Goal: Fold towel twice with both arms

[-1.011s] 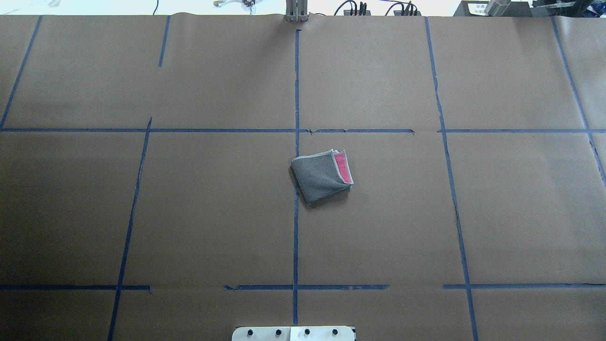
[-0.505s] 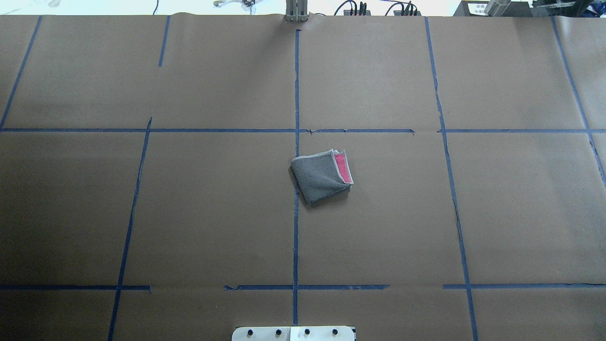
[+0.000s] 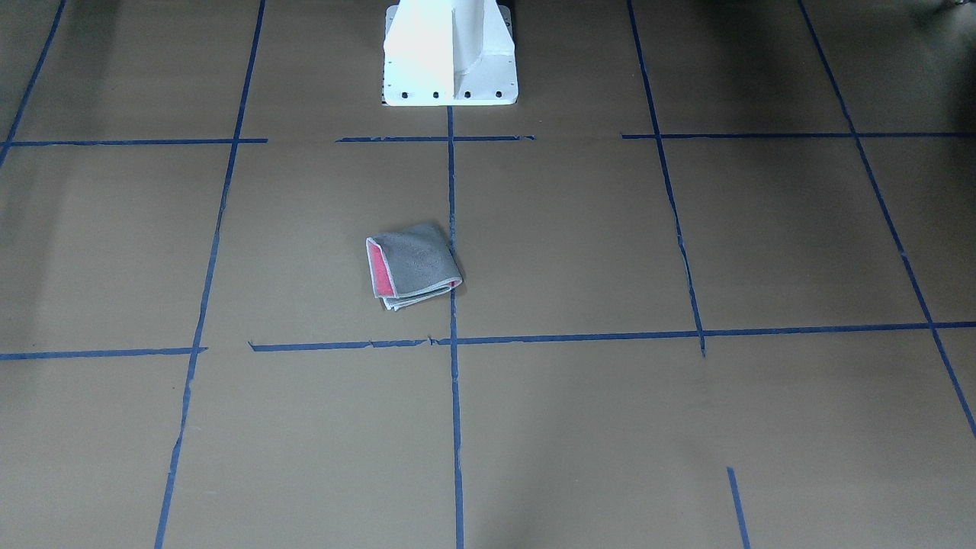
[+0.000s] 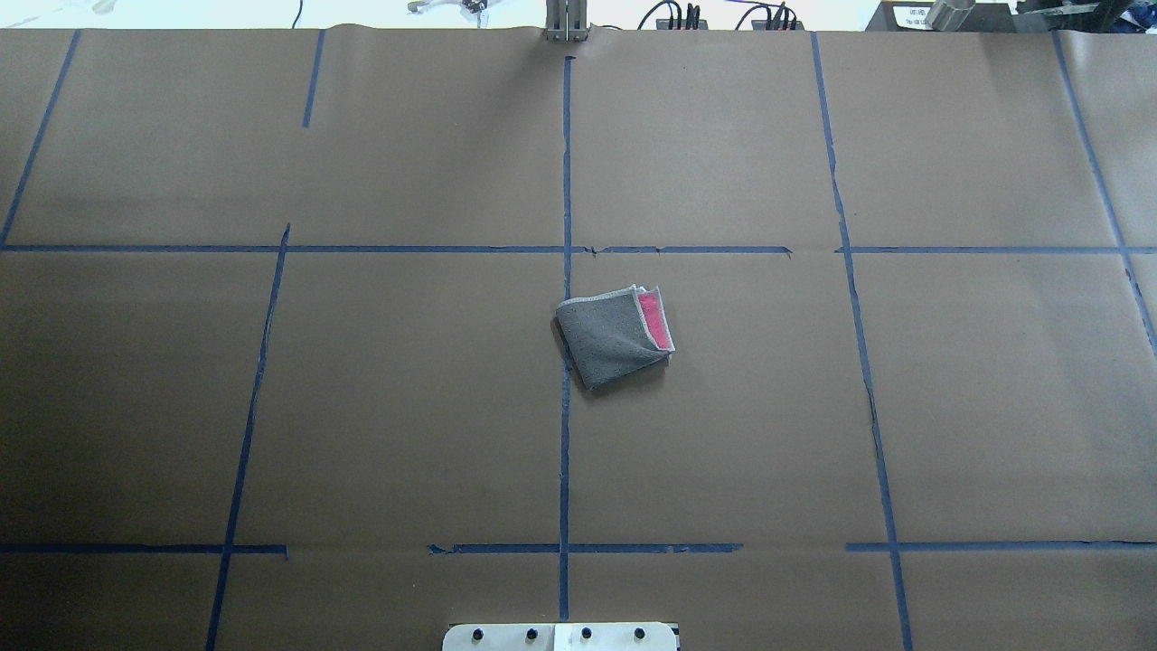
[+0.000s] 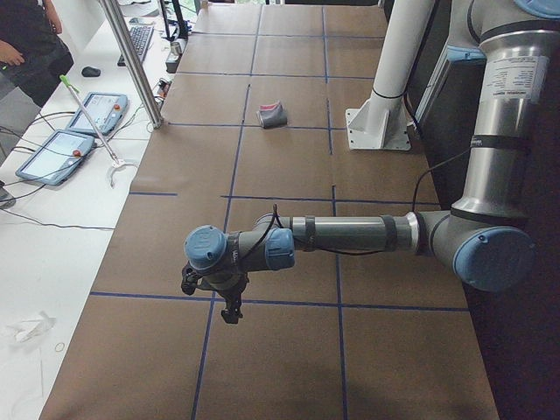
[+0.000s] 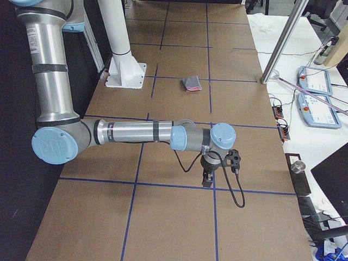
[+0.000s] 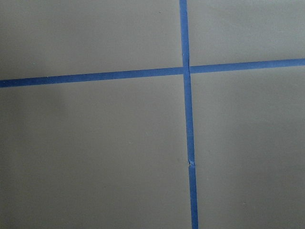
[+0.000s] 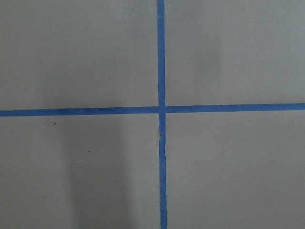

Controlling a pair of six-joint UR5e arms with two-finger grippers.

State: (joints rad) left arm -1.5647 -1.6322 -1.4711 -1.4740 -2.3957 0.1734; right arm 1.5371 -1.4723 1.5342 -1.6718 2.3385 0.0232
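The towel lies folded into a small square near the table's middle, grey face up with a pink strip along its right edge. It also shows in the front view, the left side view and the right side view. The left gripper shows only in the left side view, far from the towel above a tape crossing; I cannot tell if it is open. The right gripper shows only in the right side view, also far from the towel; I cannot tell its state. Both wrist views show only paper and tape.
Brown paper with blue tape lines covers the table. The white pedestal base stands at the robot's edge. A metal post, tablets and an operator are along the far side.
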